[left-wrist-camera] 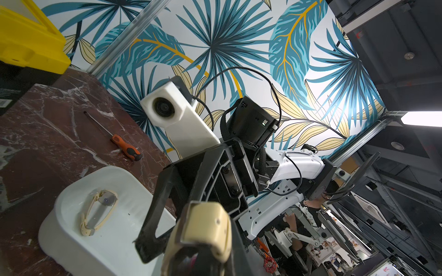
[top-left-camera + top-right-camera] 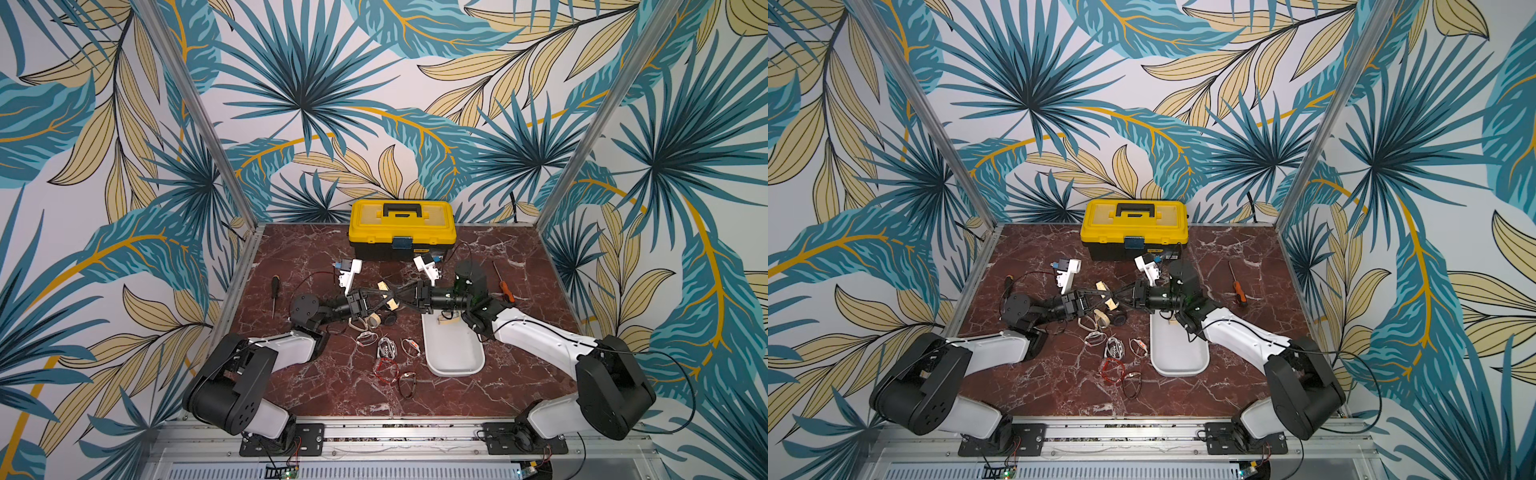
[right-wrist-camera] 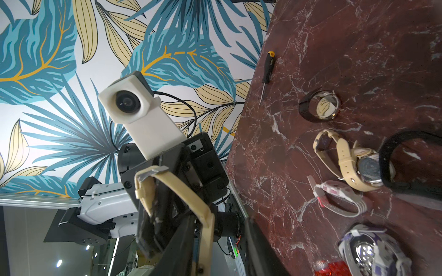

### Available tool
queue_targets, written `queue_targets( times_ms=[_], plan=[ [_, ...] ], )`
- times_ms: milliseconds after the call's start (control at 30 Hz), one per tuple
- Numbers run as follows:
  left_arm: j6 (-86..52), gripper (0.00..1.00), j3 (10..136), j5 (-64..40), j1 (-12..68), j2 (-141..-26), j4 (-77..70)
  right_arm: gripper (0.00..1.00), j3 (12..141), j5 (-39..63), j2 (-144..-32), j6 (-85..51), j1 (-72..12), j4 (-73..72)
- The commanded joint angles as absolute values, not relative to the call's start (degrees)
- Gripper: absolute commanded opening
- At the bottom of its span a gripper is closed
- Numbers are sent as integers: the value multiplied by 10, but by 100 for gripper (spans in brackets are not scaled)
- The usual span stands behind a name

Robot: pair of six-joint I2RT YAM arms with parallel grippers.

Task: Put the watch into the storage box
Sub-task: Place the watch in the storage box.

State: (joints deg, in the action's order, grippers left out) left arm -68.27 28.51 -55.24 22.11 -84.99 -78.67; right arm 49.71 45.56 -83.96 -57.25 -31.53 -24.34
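Mid-handover, I reckon. Left gripper [image 2: 388, 297] is pinched tight on the beige watch [image 2: 382, 286], up in the air near the box [image 2: 454, 355]. Right gripper [image 2: 401, 294] is nosed in at it, but I can't tell if it's got hold. Next it needs a firm bite before left lets go.

Count: 1 boxed watch [image 1: 98, 210], roughly 7 loose watches [image 2: 386, 347], 2 screwdrivers [image 2: 503, 286], 1 toolbox [image 2: 401, 226].
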Motion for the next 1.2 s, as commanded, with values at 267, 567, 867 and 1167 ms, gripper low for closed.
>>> queue_targets(
  times_ms=[267, 567, 867, 1167],
  plan=[
    [-657, 12, 300, -533, 223, -871, -811, 9, 476, 500, -867, -654, -320, -364],
    [-664, 85, 283, -479, 220, -856, -811, 3, 499, 475, -840, -582, -318, -227],
    [-625, 100, 269, -456, 186, -737, -619, 1, 616, 205, -778, -344, -311, 267],
    [-390, 100, 352, -336, 188, -564, -116, 1, 620, -41, -751, -302, -311, 475]
  ],
)
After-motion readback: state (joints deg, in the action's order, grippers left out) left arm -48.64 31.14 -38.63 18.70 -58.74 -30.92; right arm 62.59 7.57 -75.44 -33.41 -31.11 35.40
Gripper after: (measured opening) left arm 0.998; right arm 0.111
